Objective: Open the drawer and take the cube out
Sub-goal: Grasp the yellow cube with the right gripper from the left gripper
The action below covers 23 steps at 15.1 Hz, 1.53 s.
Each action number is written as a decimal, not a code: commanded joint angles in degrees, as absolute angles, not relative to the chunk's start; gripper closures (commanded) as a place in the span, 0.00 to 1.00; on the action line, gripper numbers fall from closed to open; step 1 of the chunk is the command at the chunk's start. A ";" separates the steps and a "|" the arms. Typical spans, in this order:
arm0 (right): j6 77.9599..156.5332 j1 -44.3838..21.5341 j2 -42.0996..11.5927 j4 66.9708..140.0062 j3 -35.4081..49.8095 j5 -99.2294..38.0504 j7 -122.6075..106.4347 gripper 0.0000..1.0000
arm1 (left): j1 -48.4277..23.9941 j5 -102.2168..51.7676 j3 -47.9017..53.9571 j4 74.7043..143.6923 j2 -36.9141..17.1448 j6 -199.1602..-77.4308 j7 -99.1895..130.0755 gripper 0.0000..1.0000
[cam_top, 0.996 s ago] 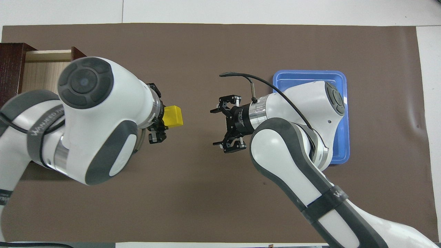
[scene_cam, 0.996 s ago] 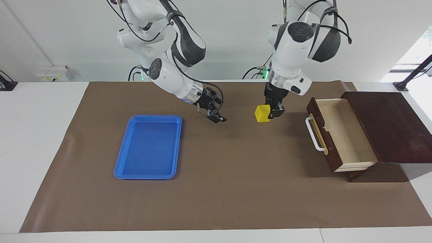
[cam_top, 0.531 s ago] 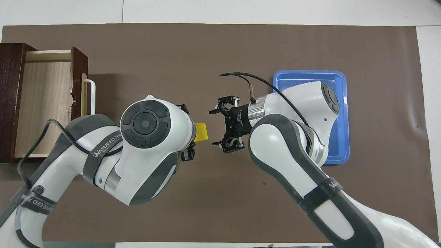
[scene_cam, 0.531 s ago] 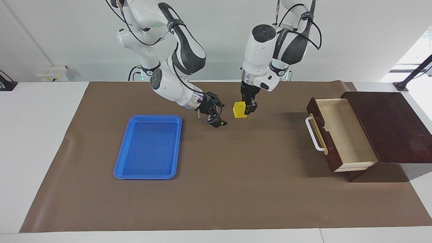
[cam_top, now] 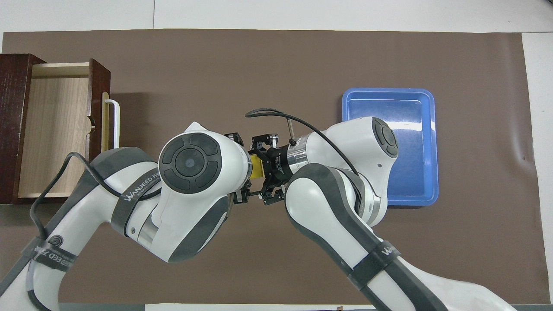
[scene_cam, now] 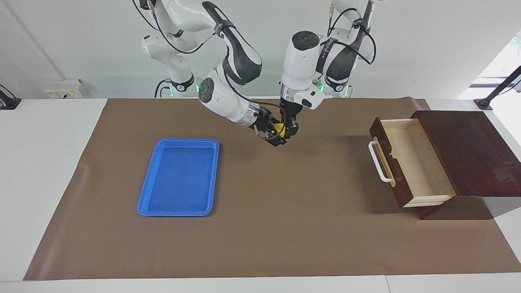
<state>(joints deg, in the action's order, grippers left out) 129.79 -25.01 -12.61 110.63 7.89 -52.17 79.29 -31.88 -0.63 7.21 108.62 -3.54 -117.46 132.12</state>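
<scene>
The yellow cube (scene_cam: pixel 280 129) hangs above the mat near the middle of the table, and my left gripper (scene_cam: pixel 287 131) is shut on it from above. My right gripper (scene_cam: pixel 273 132) comes in slanting downward from the blue tray's side. It is open, with one finger on each side of the cube (cam_top: pixel 258 166). Whether those fingers touch the cube does not show. The dark brown drawer (scene_cam: pixel 415 162) is pulled out of its dark wooden box (scene_cam: pixel 468 150) at the left arm's end of the table. Its pale inside (cam_top: pixel 56 129) holds nothing, and its white handle (scene_cam: pixel 376 162) faces the middle.
A flat blue tray (scene_cam: pixel 179 179) lies on the brown mat (scene_cam: pixel 285 228) toward the right arm's end, with nothing in it. In the overhead view the right arm's wrist covers part of the tray (cam_top: pixel 406 112). Both arms crowd the mat's middle.
My left gripper has carried the cube away from the drawer to the middle of the table. The right gripper has moved in to meet it, and its open fingers now stand on either side of the cube.
</scene>
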 commanded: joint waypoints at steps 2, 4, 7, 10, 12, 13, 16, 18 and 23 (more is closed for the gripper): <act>130.34 -24.44 -12.39 111.53 8.00 -53.53 76.90 0.00 | -32.96 -1.32 6.15 109.86 -2.64 -118.39 132.71 1.00; 130.17 -24.00 -12.39 111.62 8.00 -53.53 76.99 0.00 | -32.96 -1.32 6.15 109.78 -2.64 -118.13 132.63 1.00; 130.17 -23.73 -12.39 111.80 7.82 -53.53 77.08 0.00 | -32.96 -1.32 6.15 109.78 -2.55 -118.04 132.63 1.00; 130.17 -23.82 -12.39 111.88 7.82 -53.53 77.17 0.00 | -32.96 -1.32 6.15 109.86 -2.55 -117.86 132.63 1.00; 130.25 -23.82 -12.39 111.88 7.82 -53.53 77.34 0.00 | -32.96 -1.32 6.15 109.86 -2.55 -117.86 132.54 1.00; 130.34 -23.82 -12.39 111.80 7.82 -53.53 77.52 0.00 | -32.96 -1.32 6.15 109.86 -2.55 -117.86 132.54 1.00; 130.34 -23.82 -12.39 111.80 7.91 -53.53 77.87 0.90 | -32.96 -1.32 6.15 109.95 -2.46 -117.77 132.54 1.00; 130.17 -23.64 -12.31 111.53 7.82 -53.53 78.40 1.00 | -32.96 -1.32 6.15 109.95 -2.46 -117.77 132.54 1.00; 129.55 -22.50 -12.39 110.83 7.82 -53.35 78.22 1.00 | -32.87 -1.23 6.07 109.78 -2.46 -116.99 131.84 0.28</act>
